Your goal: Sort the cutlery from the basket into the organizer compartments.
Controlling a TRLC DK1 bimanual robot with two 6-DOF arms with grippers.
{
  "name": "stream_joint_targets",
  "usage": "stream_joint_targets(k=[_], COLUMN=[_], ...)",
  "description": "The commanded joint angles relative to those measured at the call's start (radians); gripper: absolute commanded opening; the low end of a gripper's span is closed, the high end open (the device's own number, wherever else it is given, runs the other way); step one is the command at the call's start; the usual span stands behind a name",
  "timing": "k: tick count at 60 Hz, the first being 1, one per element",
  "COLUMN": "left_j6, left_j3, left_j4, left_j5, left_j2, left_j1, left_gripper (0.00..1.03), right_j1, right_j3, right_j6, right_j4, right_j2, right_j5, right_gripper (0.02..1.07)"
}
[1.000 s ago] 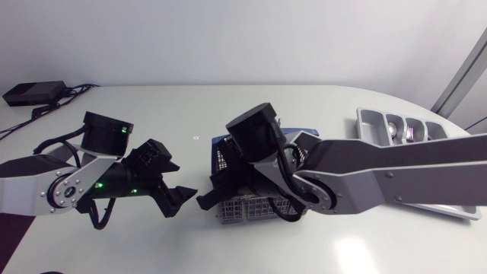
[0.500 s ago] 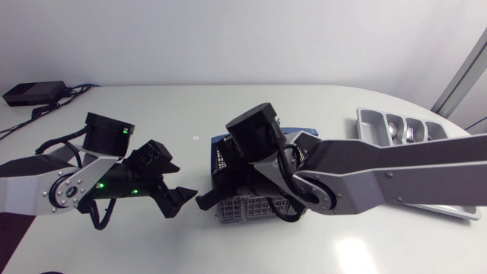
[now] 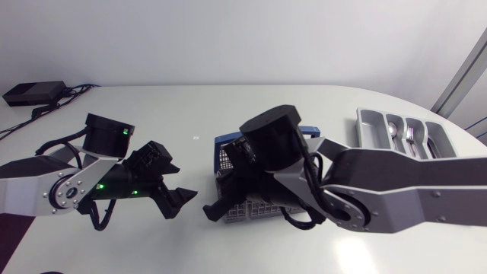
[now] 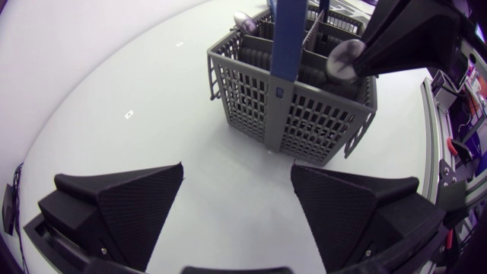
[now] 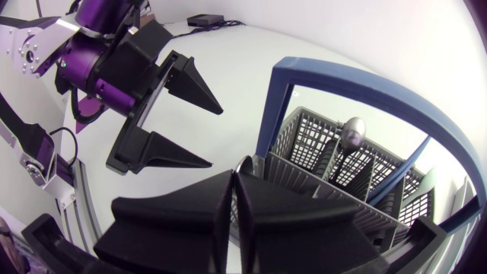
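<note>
1. the matte black left gripper (image 3: 176, 186) is held released at 9 o'clock of the basket, fingers wide apart and nothing between them.
2. the matte black right gripper (image 3: 214, 208) is seen clenched at the basket's 8 o'clock corner; a metal spoon is seen between its fingers.
3. the grey plastic mesh basket with a blue handle (image 3: 247, 210) is set near the table's middle; a shiny metal spoon (image 5: 352, 133) is stood upright in it, ahead of the right gripper.
4. the spoon is judged stiff, light and slippery; it is best pinched at the narrow neck and drawn straight up.
5. the grey compartmented organizer tray (image 3: 364, 122) is placed at 3 o'clock of the basket, well apart, with some cutlery already laid in it.
</note>
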Motion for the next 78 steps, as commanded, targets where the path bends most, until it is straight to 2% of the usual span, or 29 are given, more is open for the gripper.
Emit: stream_joint_targets(k=[1, 32, 46, 55, 66, 78], left_j6=[0.025, 0.028, 0.028, 0.026, 0.025, 0.025], left_j3=[-0.023, -0.025, -0.017, -0.008, -0.006, -0.003], left_j4=[0.005, 0.011, 0.015, 0.008, 0.006, 0.0], left_j5=[0.01, 0.01, 0.01, 0.01, 0.01, 0.009], left_j2=[-0.002, 0.015, 0.023, 0.021, 0.021, 0.019], left_j1=[0.003, 0.006, 0.004, 0.006, 0.004, 0.004], left_gripper=[0.98, 0.98, 0.98, 0.98, 0.98, 0.98], right_j1=[0.007, 0.018, -0.008, -0.043, -0.138, -0.322], right_j3=[-0.046, -0.075, -0.006, 0.064, 0.09, 0.063], right_j6=[-0.022, -0.033, -0.027, -0.024, -0.033, -0.064], right_j4=[0.02, -0.009, -0.172, -0.314, -0.442, -0.571], right_j2=[-0.041, -0.205, -0.341, -0.473, -0.604, -0.765], right_j5=[0.001, -0.082, -0.16, -0.163, -0.16, -0.153], right_gripper=[0.08, 0.08, 0.08, 0.08, 0.08, 0.08])
